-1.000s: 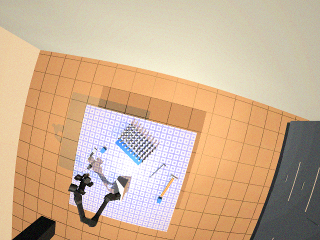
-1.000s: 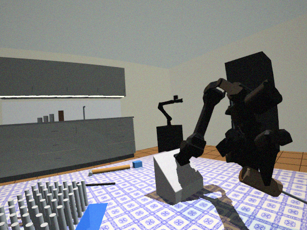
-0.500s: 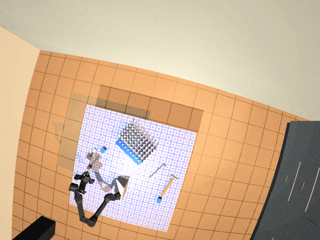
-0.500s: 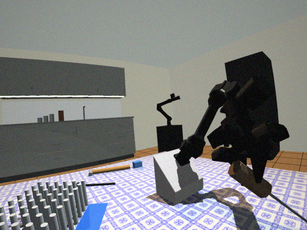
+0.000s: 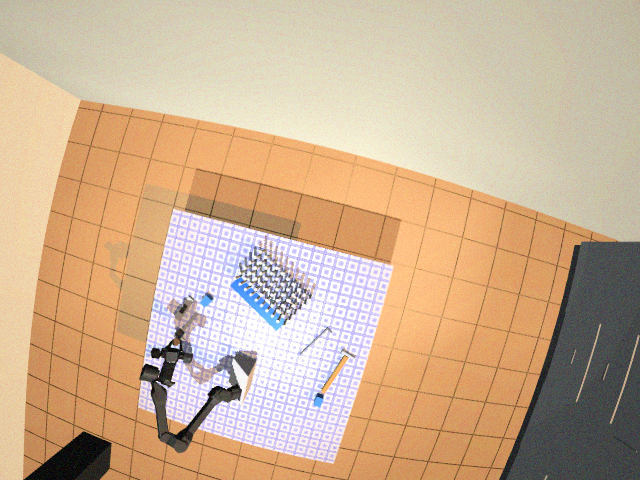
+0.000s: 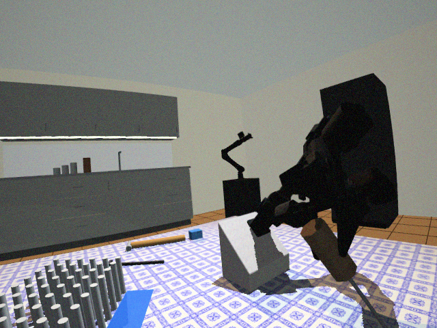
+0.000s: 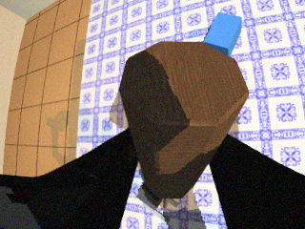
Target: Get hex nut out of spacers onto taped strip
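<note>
My gripper is shut on the brown wooden handle of a tool, held above the cloth at the left side of the table in the top view. Its thin metal shaft slants down; its tip is out of view in the exterior view. The metal spacers stand in rows, well away from the gripper. The blue taped strip lies along their front. I cannot make out the nut.
A grey hooked rod and a hammer with a blue block at its handle end lie beyond the strip. Another blue block lies near my gripper. A white wedge stands under my arm.
</note>
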### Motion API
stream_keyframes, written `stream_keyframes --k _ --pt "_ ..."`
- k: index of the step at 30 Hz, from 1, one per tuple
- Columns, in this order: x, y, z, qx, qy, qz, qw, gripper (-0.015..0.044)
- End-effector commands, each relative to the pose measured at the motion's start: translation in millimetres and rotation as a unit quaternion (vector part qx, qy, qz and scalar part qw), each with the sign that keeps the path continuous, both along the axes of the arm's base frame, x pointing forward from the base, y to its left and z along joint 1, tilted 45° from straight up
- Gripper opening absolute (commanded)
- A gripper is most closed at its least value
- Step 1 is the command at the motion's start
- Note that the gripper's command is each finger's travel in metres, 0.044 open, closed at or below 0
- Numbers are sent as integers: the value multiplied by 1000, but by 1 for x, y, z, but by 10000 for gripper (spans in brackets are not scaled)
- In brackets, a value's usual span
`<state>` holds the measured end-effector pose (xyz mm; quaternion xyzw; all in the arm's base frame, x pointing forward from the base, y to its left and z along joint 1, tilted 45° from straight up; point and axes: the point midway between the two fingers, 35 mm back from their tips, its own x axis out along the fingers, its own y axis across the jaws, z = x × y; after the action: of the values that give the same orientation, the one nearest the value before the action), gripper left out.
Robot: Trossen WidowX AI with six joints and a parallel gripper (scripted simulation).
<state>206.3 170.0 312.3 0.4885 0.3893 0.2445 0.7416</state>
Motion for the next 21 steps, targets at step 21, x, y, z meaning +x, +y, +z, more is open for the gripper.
stream_keyframes --k 21 --pt "32 -26 -39 -237 -183 89 950 0"
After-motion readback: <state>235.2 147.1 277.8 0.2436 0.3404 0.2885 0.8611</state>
